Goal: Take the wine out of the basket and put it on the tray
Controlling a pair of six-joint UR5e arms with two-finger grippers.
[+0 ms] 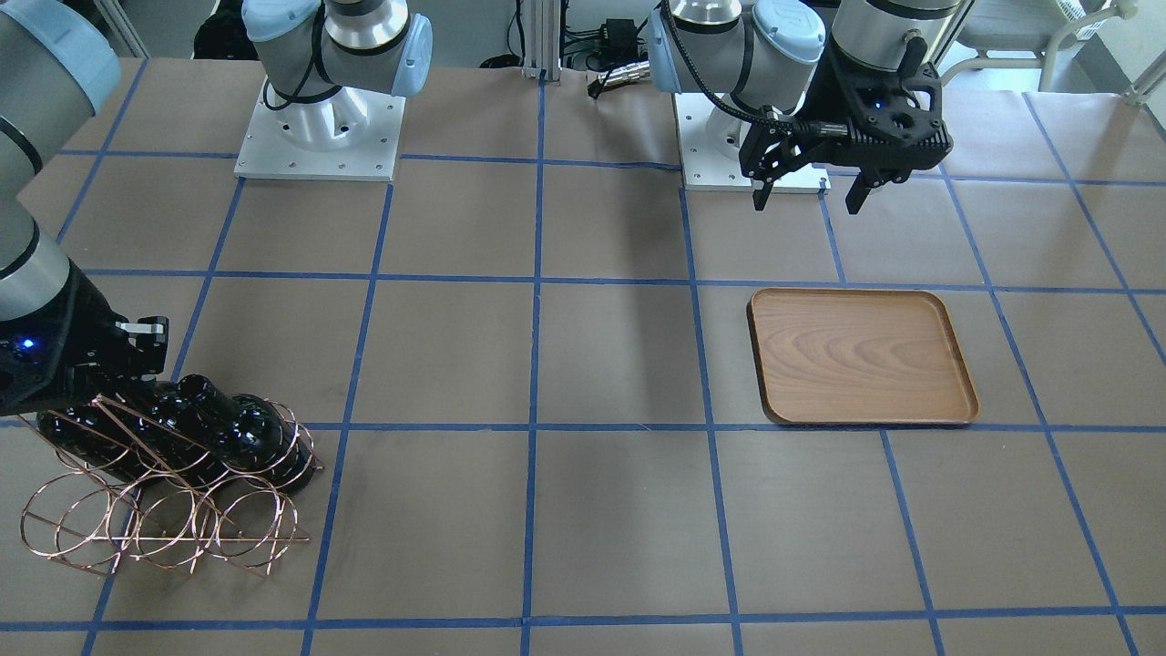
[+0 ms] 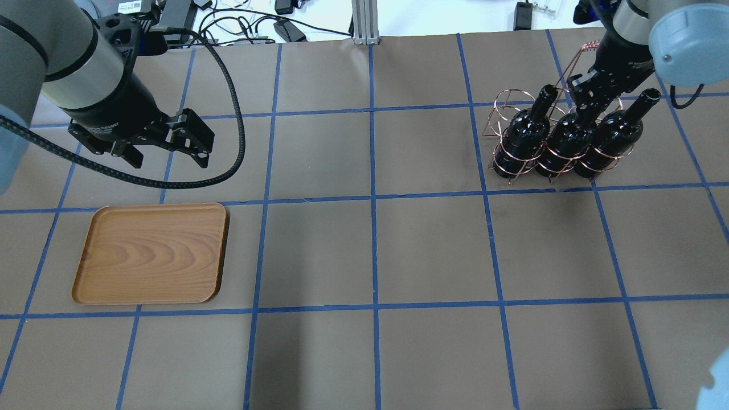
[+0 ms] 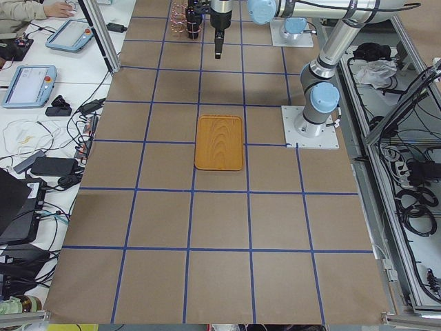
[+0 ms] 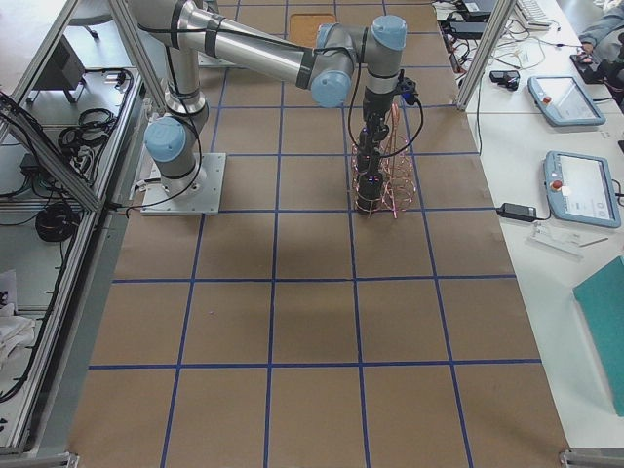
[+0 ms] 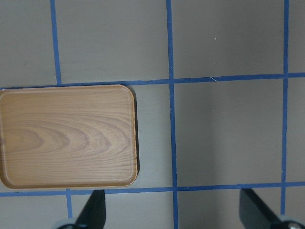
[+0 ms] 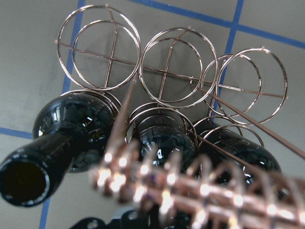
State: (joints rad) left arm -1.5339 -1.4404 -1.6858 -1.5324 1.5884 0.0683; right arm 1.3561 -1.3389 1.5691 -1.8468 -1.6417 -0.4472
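Three near-black wine bottles stand tilted in the lower rings of the copper wire basket (image 2: 515, 165) at the table's far right: left (image 2: 524, 136), middle (image 2: 564, 145), right (image 2: 612, 134). My right gripper (image 2: 584, 105) sits over the middle bottle's neck, which it hides, so I cannot tell if it grips. In the right wrist view the coiled handle (image 6: 200, 183) crosses in front of the middle bottle (image 6: 162, 136). The wooden tray (image 2: 151, 253) lies bare at the left. My left gripper (image 2: 168, 154) hangs open and empty above the tray's far edge; it also shows in the left wrist view (image 5: 174, 212).
The basket's upper rings (image 6: 164, 67) hold nothing. Both arm bases (image 1: 319, 137) are bolted at the robot's edge of the table. Blue tape lines grid the brown tabletop. A bench with teach pendants (image 4: 561, 97) runs along the table's side opposite the arm bases.
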